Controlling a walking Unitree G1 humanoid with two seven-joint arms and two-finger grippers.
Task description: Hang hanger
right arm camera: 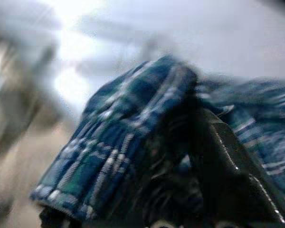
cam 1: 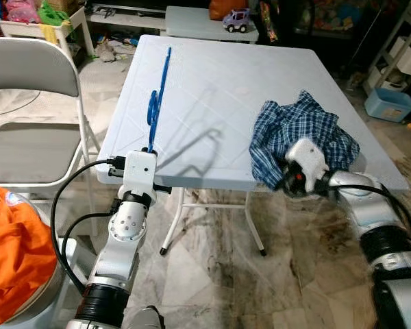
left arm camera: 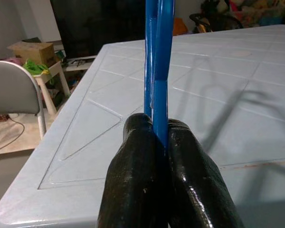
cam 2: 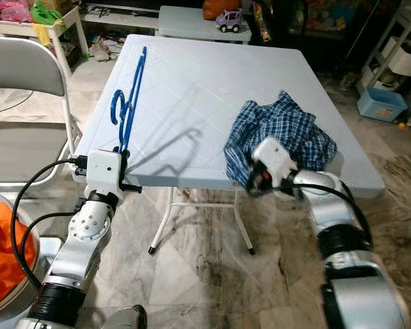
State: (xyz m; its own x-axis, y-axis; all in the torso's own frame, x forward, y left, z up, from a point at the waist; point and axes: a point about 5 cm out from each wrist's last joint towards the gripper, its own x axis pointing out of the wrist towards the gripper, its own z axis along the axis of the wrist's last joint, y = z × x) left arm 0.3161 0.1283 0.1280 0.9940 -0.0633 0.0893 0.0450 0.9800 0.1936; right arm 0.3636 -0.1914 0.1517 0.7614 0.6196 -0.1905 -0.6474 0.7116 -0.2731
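At the pale blue bench's [cam 1: 212, 103] near edge, the left pincer [left arm camera: 156, 135] clamped a blue hanger [cam 1: 157, 92] upright; the right pincer [right arm camera: 190, 156] gripped a plaid shirt [cam 1: 301, 133] heaped there.

The table [cam 1: 212, 89] is mostly bare between the hanger [cam 1: 159, 89] standing up along its left side and the shirt [cam 1: 298, 133] heaped at its right front corner; a gripper could pass over that wide middle stretch. The left gripper [left arm camera: 156, 130] pinches the hanger at the front edge, and the right gripper [right arm camera: 180, 156] is buried in the shirt. A folding chair [cam 1: 34, 130] stands close beside the table's left edge, narrowing that side. Toys and shelves [cam 1: 401, 55] crowd the floor beyond the far edge.
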